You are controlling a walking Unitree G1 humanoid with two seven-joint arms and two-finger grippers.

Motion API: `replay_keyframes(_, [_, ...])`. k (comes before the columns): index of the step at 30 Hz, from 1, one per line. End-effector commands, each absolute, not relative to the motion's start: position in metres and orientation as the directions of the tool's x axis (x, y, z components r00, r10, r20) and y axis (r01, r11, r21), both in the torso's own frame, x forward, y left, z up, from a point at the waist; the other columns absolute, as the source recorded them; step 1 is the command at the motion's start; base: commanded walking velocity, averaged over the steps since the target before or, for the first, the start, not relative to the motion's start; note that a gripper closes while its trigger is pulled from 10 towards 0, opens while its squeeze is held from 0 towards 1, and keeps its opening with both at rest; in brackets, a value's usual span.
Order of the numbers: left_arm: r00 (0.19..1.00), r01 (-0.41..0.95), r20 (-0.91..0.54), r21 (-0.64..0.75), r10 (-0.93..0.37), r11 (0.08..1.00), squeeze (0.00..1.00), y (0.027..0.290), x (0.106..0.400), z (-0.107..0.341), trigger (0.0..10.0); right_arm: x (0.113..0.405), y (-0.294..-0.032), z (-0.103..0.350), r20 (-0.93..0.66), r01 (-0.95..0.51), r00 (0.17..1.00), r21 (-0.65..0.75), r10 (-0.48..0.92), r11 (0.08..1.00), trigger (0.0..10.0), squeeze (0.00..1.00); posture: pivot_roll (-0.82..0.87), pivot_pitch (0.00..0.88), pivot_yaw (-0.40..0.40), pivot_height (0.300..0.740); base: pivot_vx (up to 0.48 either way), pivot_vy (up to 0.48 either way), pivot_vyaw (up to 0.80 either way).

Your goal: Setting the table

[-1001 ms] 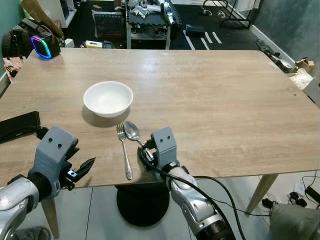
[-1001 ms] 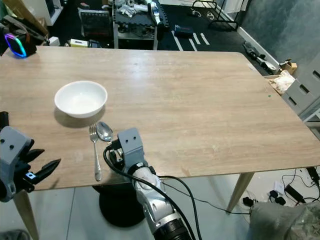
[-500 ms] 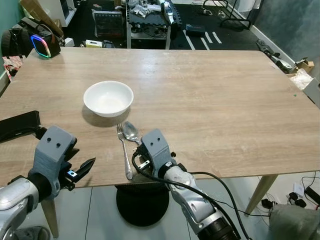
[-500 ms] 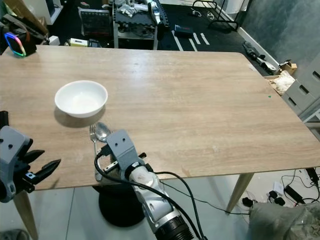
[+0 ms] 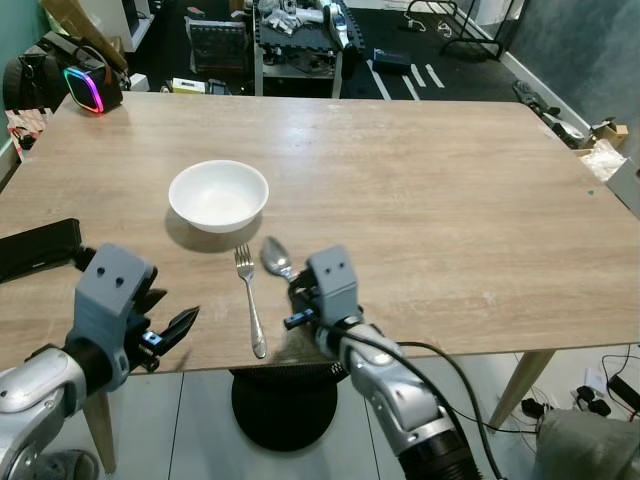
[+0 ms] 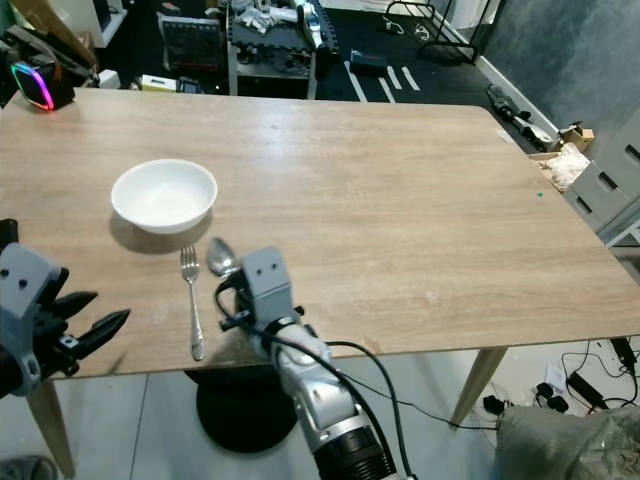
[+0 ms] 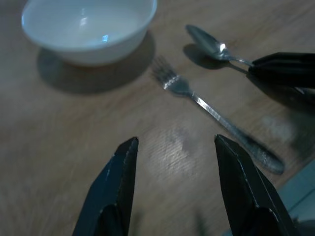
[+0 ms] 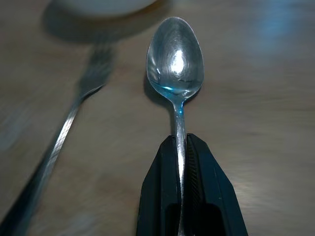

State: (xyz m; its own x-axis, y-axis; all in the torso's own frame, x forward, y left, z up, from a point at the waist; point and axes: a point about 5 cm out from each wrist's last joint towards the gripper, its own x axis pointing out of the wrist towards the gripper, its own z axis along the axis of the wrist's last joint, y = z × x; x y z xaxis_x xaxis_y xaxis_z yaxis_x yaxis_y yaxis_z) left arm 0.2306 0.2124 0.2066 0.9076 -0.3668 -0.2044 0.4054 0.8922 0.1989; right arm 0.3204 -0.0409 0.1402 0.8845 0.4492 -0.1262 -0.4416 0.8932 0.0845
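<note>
A white bowl [image 5: 218, 194] sits on the wooden table [image 5: 420, 190] toward its left front. In front of it lies a silver fork [image 5: 250, 300], tines toward the bowl. Just right of the fork is a silver spoon [image 5: 275, 258], its bowl facing up. My right gripper [image 8: 180, 147] is shut on the spoon's handle, holding it low over the table beside the fork [image 8: 64, 132]. My left gripper [image 5: 172, 328] hovers open at the table's front left edge, its fingers [image 7: 120, 182] spread and holding nothing, aimed at the bowl [image 7: 88, 27] and fork [image 7: 216, 115].
A black object [image 5: 38, 248] lies at the table's left edge. A device with a glowing ring [image 5: 85, 88] stands at the far left corner. Past the table are a cluttered cart [image 5: 295, 35] and cables on a dark floor. The right half of the table is bare wood.
My right gripper has shifted the spoon a little to the right, away from the fork, and its bowl still points about the same way. The left arm has hardly moved.
</note>
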Motion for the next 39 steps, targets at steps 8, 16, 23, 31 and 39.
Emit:
replay_keyframes(8, [0.921,0.388,-0.087,0.295,-0.38,0.873,0.0,0.192,0.247,0.22,10.0,0.329,-0.087,0.188,0.144,-0.298,0.951,0.201,0.273,0.933,10.0,0.0,0.13,0.068,-0.002,0.74,0.0,0.0,0.0])
replay_keyframes(16, [0.944,0.286,0.117,0.178,-0.309,0.941,0.0,0.173,0.275,0.244,10.0,0.326,-0.132,0.206,0.258,-0.132,0.964,0.231,0.07,0.964,10.0,0.0,0.07,0.016,0.044,0.74,0.0,0.0,0.0])
replay_keyframes(23, [0.932,0.301,0.164,0.146,-0.323,0.942,0.0,0.152,0.301,0.249,10.0,0.313,-0.171,0.202,0.279,0.093,0.948,0.227,-0.156,0.969,10.0,0.0,-0.01,0.0,0.106,0.74,0.0,0.0,0.0])
replay_keyframes(31, [0.944,0.296,0.057,0.288,-0.325,0.911,0.0,0.13,0.307,0.216,10.0,0.283,-0.192,0.183,0.256,0.183,0.939,0.189,-0.228,0.965,10.0,0.0,-0.08,0.0,0.151,0.74,0.0,0.0,0.0])
replay_keyframes(39, [0.984,0.149,0.067,0.208,-0.166,0.967,0.0,0.15,0.298,0.185,10.0,0.271,-0.194,0.175,0.26,0.141,0.951,0.121,-0.169,0.983,10.0,0.0,-0.09,0.0,0.125,0.74,0.0,0.0,0.0])
